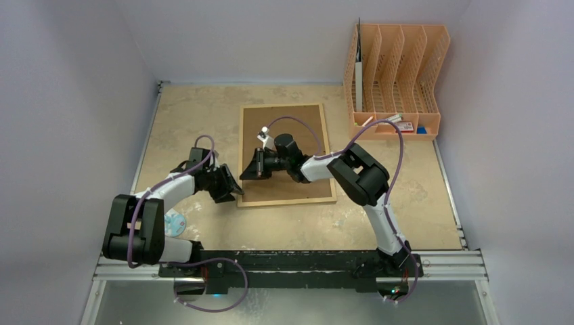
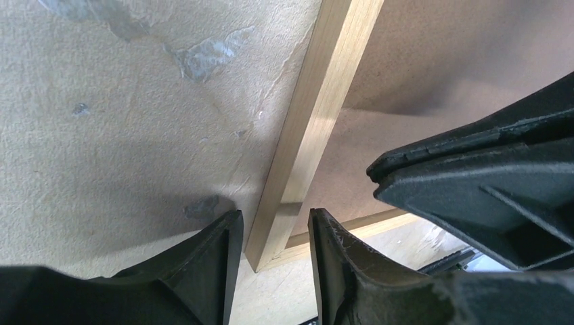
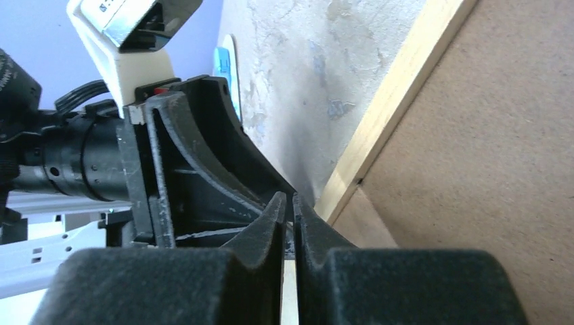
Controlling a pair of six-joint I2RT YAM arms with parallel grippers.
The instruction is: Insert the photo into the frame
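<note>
Two grippers crowd the near left corner of the frame [image 1: 284, 115], which lies face down in the middle of the surface [image 1: 183, 115], its brown fibreboard back up and its thin light-wood border showing all round.

The left gripper [image 1: 227, 186] has its jaws apart, one finger either side of the wooden border right at the corner. In its own wrist view the gap looks wider than the wood, so it does not seem to be gripping anything.

The right gripper [image 1: 247, 168] reaches in from over the frame's back. Its fingers are almost together, with only a thin slit between the tips, which sit low against the same left border. Whether something thin is caught in that slit is hard to tell from this angle.

The photo appears in no view. It may lie hidden beneath the frame or an arm, or it may be elsewhere.

An orange file organiser [image 1: 396, 74] stands well apart at the far right.

Several things could go wrong:
- **Collision:** the two grippers are just beside each other, so a small sideways move by either could knock them together.
- **Slipping grip:** if the left jaws close off-centre on the narrow border, they may slip off, or twist the frame and slide it across the surface.
- **Scraping:** the right tips, pressed low, could scrape the fibreboard or push the frame away from the left gripper.
- **Photo placement:** with the back in place and the photo unseen, any lift risks shifting or creasing a print lying underneath.
</note>
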